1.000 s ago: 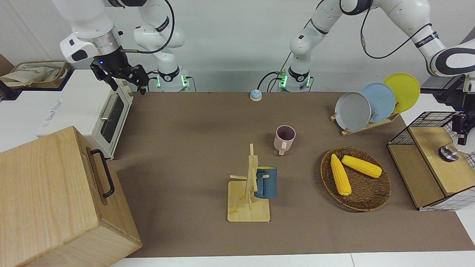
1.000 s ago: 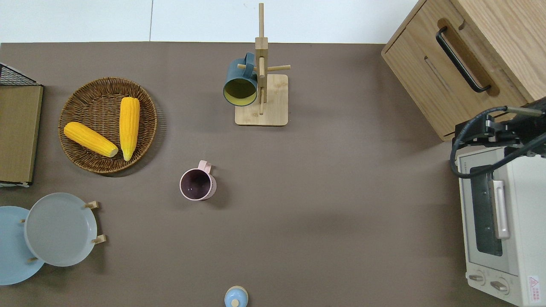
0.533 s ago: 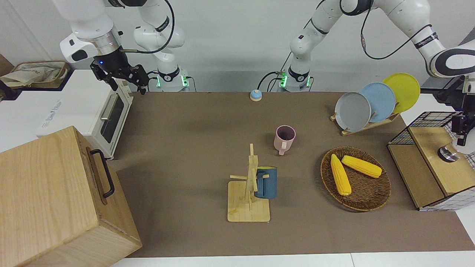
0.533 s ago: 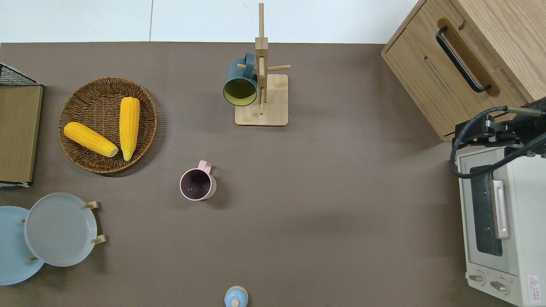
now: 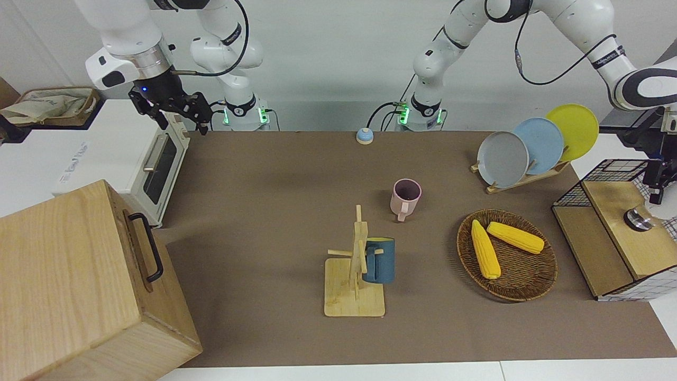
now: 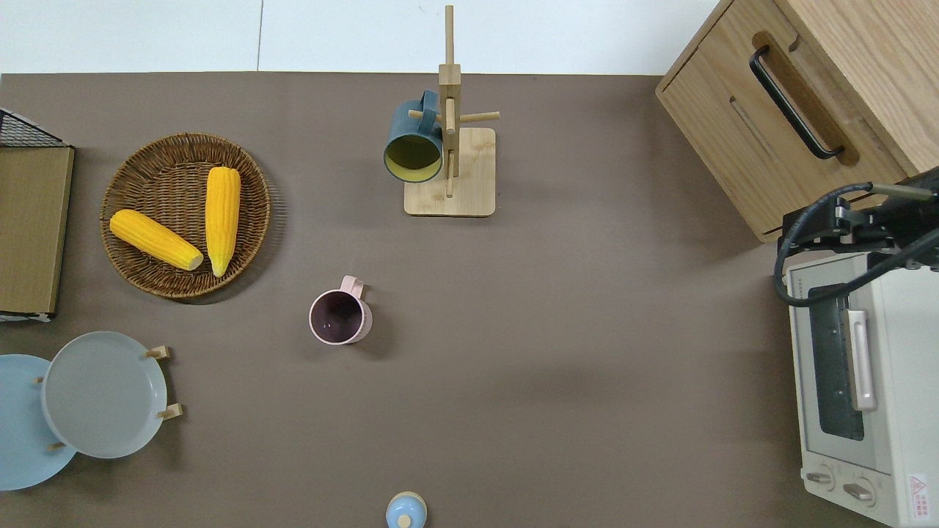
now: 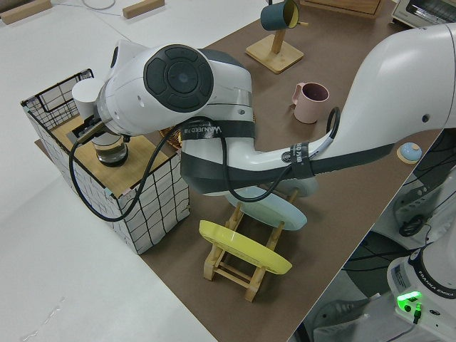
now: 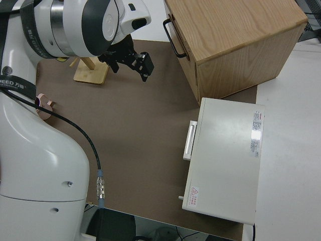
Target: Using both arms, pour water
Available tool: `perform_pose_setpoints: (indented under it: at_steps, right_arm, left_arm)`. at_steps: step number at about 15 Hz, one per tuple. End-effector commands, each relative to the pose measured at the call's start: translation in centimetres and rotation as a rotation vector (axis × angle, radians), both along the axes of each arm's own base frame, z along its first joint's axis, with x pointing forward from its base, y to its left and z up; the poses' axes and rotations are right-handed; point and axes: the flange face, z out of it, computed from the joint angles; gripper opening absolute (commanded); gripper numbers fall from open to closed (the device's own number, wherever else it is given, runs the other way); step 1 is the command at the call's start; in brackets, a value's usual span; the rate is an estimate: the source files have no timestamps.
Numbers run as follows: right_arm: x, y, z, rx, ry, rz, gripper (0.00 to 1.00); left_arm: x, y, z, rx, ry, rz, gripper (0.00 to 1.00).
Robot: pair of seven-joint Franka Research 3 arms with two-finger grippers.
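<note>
A pink mug [image 5: 405,197] stands upright near the middle of the brown mat, and the overhead view shows its dark inside [image 6: 339,317]. A blue mug [image 5: 380,260] hangs on the wooden mug tree [image 5: 353,296], farther from the robots. My left gripper [image 5: 658,188] hangs over a wire-sided crate [image 5: 608,174] at the left arm's end, just above a glass vessel with a shiny metal base [image 7: 110,148]. The arm hides its fingers. My right gripper [image 5: 180,114] hovers open over the brown mat, holding nothing.
A wicker basket [image 5: 521,286] holds two corn cobs. A plate rack [image 5: 521,151] stands nearer to the robots than the basket. A white toaster oven [image 5: 153,164] and a large wooden box [image 5: 79,286] fill the right arm's end. A small blue bell [image 5: 364,136] sits at the robots' edge.
My left gripper has stayed almost in place above the glass vessel. The right arm has hardly moved.
</note>
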Motion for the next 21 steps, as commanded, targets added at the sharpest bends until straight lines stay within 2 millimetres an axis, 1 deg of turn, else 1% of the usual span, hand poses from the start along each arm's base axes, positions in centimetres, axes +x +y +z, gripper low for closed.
perform_pose_setpoints:
  at_steps: [1,3,6,9,10,12,13,14,15,16,18,19,20,21]
  right_arm:
    - [-0.3,-0.1,0.1,0.012,-0.012,0.008,0.992]
    - [-0.3,-0.1,0.1,0.012,-0.012,0.008,0.992]
    - [-0.3,-0.2,0.1,0.012,-0.01,0.007,0.992]
    - [-0.3,0.0,0.1,0.012,-0.012,0.01,0.992]
    - [-0.3,-0.2,0.1,0.012,-0.012,0.007,0.992]
    - [-0.3,-0.1,0.1,0.012,-0.012,0.008,0.992]
    - [-0.3,-0.1,0.1,0.012,-0.012,0.008,0.992]
    - [-0.3,-0.2,0.1,0.012,-0.01,0.007,0.992]
    - [-0.3,-0.2,0.1,0.012,-0.012,0.007,0.992]
    - [-0.3,-0.1,0.1,0.012,-0.012,0.008,0.992]
    - [-0.3,-0.1,0.1,0.012,-0.012,0.008,0.992]
    - [-0.3,-0.1,0.1,0.012,-0.012,0.008,0.992]
    - [-0.3,-0.1,0.1,0.012,-0.012,0.008,0.992]
    - [-0.3,-0.1,0.1,0.012,-0.012,0.008,0.992]
  left_arm:
    - [-1.6,1.8,2.6,0.001,0.108,-0.007,1.0]
    - [-2.2,1.9,4.5,-0.005,0.18,0.003,1.0]
    - [-2.8,1.0,6.7,-0.009,0.277,0.025,1.0]
    - [-3.7,-1.0,9.4,-0.012,0.342,0.046,1.0]
    - [-4.2,-2.2,10.7,-0.01,0.379,0.061,1.0]
    - [-4.7,-5.6,12.7,-0.051,0.435,0.089,1.0]
    - [-4.9,-7.1,14.1,-0.036,0.443,0.1,1.0]
    - [-4.5,-9.7,15.3,0.002,0.454,0.101,1.0]
    - [-3.7,-13.2,15.8,0.02,0.491,0.098,1.0]
    - [-2.8,-16.1,15.6,0.015,0.522,0.087,1.0]
    - [-1.7,-21.0,15.2,-0.003,0.571,0.104,1.0]
    - [-1.4,-23.2,15.0,-0.006,0.6,0.108,1.0]
    - [-0.9,-26.6,14.9,-0.016,0.622,0.092,1.0]
    - [-0.8,-28.8,14.9,-0.02,0.638,0.08,1.0]
